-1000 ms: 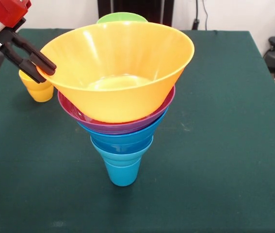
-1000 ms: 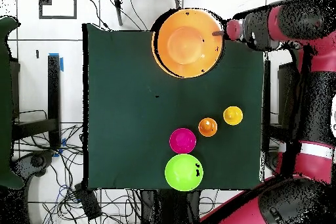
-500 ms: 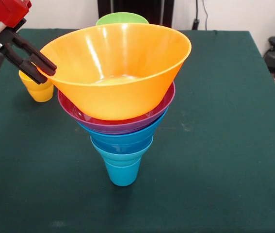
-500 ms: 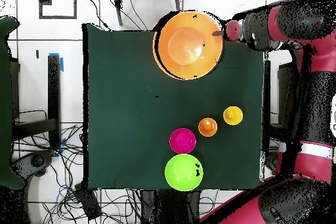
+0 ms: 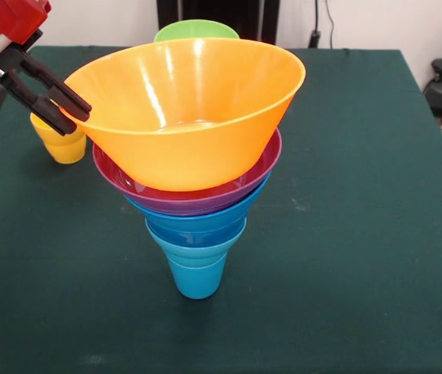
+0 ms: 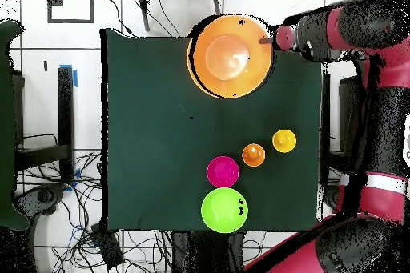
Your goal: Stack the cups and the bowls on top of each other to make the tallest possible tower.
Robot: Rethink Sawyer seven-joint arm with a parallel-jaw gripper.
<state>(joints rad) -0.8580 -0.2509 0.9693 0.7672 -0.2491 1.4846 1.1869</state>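
1. Fingers (image 5: 65, 100) of the gripper (image 5: 71, 109) are pinched on the rim of the yellow-orange bowl (image 5: 189, 117), at the rim's edge nearest the yellow cup (image 5: 63, 142).
2. That bowl is the top tier of the tower (image 5: 196, 195) and sits tilted, its gripped side lower than the opposite side.
3. Below it, in order, come a purple bowl (image 5: 197, 199), a blue bowl (image 5: 201, 226), a smaller blue one and the blue cup (image 5: 197, 276) as base on the green table (image 5: 361, 234).
4. Handling, as a judgement: glossy thin plastic is light, stiff and slippery, so a rim pinch is the sensible hold; the narrow base makes the tower tippy, and any sideways pull on release could topple it.
5. Away from the tower, seen from overhead, an orange cup (image 6: 253, 155), the yellow cup, a red bowl (image 6: 223, 171) and a green bowl (image 6: 224, 210) wait unstacked near the robot's side.
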